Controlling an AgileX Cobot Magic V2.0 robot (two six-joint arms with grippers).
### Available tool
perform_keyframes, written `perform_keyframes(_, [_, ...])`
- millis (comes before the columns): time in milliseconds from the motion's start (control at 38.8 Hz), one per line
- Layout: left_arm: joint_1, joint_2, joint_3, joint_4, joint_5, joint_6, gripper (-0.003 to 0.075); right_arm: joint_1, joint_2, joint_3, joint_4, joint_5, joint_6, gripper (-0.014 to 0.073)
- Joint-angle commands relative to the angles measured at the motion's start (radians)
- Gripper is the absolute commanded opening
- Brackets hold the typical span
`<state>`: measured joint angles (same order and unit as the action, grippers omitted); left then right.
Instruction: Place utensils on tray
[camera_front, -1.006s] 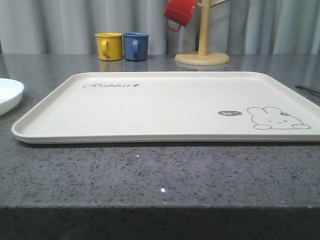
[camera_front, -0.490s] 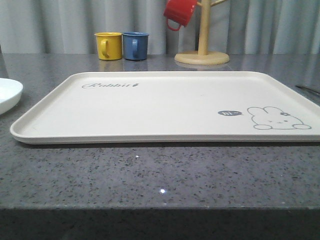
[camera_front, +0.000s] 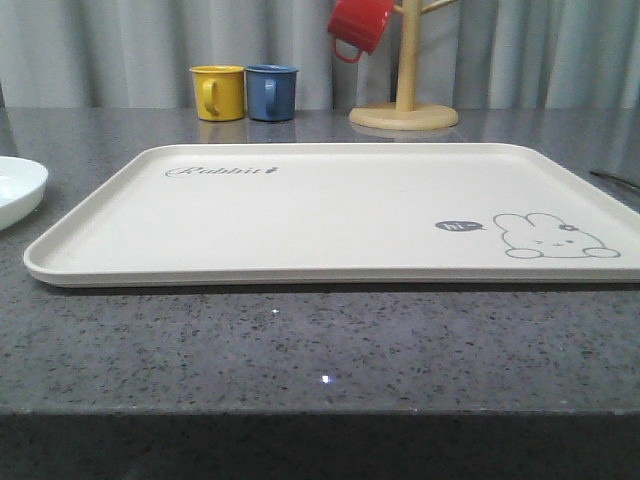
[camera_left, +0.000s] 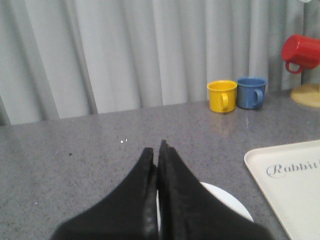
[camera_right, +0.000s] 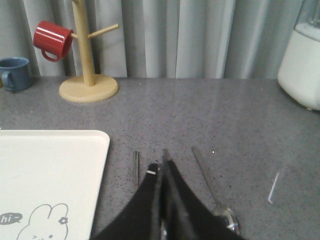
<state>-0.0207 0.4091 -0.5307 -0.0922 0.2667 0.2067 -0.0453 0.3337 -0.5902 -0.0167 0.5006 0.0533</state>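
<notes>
Tray: the large rectangular cream plastic tray (camera_front: 330, 215) with the grey rabbit drawing fills the middle of the front view and carries nothing; its lower left corner has shifted slightly over the last second and now sits back near where it was.
Plate: the round shallow white plate (camera_front: 20, 188) lies on the speckled grey stone surface (camera_front: 320, 350) at the left edge of the front view, just beside the tray rim, having edged a little left and back again.
Left fingers: the black left fingers (camera_left: 158, 165) are pressed together with nothing between them, hanging above the plate at the bottom centre of the left wrist view.
Right fingers: the black right fingers (camera_right: 164, 172) are likewise closed and empty, poised over the cutlery.
Cutlery: a flat silver metal chopstick (camera_right: 136, 167) and a shiny metal spoon (camera_right: 212, 192) lie on the surface at the lower centre of the right wrist view, off the tray; the fork cannot be made out.
Assessment: the small wobble suggests the rig is settling; no utensil is placed yet, so the task appears to be at its start.
</notes>
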Motion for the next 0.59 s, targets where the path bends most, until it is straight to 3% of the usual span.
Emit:
perform_keyframes(0, [-0.009, 0.036, -0.043, 0.001, -0.063, -0.007, -0.0018, -0.004, 0.038, -0.041, -0.013, -0.061, -0.005, -0.0059])
perform_keyframes(103, [-0.009, 0.038, -0.043, 0.001, -0.063, -0.007, 0.0003, -0.004, 0.037, -0.041, -0.013, -0.059, -0.005, -0.0015])
perform_keyframes(155, [-0.009, 0.038, -0.043, 0.001, -0.063, -0.007, 0.0071, -0.004, 0.037, -0.041, -0.013, -0.059, -0.005, 0.0065])
perform_keyframes(258, [-0.009, 0.038, -0.043, 0.001, -0.063, -0.007, 0.0292, -0.004, 0.037, -0.041, -0.013, -0.057, -0.005, 0.0307])
perform_keyframes(335, [-0.009, 0.038, -0.043, 0.001, -0.063, -0.007, 0.0511, -0.004, 0.037, -0.041, -0.025, -0.055, -0.005, 0.0512])
perform_keyframes(413, [-0.009, 0.038, -0.043, 0.001, -0.063, -0.007, 0.0651, -0.004, 0.037, -0.041, -0.028, -0.055, -0.005, 0.0671])
perform_keyframes(464, [-0.009, 0.038, -0.043, 0.001, -0.065, -0.007, 0.0695, -0.004, 0.037, -0.041, -0.030, -0.054, -0.005, 0.0651])
perform_keyframes(567, [-0.009, 0.038, -0.043, -0.007, -0.067, -0.007, 0.0695, -0.004, 0.037, -0.040, -0.030, -0.055, -0.005, 0.0640])
